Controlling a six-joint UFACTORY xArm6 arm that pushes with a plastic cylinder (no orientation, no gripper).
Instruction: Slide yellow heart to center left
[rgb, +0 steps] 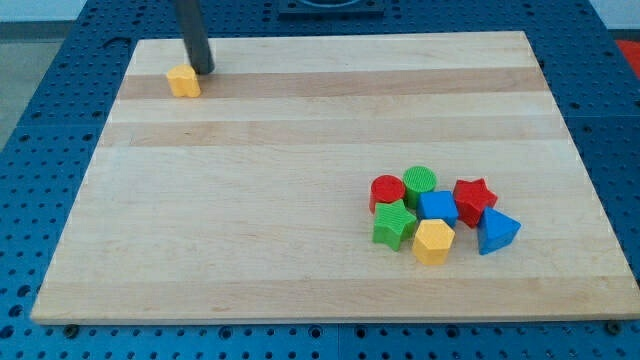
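at the far left corner of the desk sits the yellow heart, close to the far edge. my tip stands just beside it on its right and slightly farther back, touching or nearly so; contact cannot be confirmed from this view. no hand on this rig: the arm ends in a plain rod, nothing held, nothing to open or close.

key relation: heart lies left and a little nearer than my tip. target, center left, lies nearer along the left edge. judgement: a push from the present side would drive the heart left toward the edge, so my tip likely needs to get to the heart's far side first.

well apart, near right: cluster of red cylinder, green cylinder, red star, blue cube, green star, yellow hexagon, blue triangle. not in the path.
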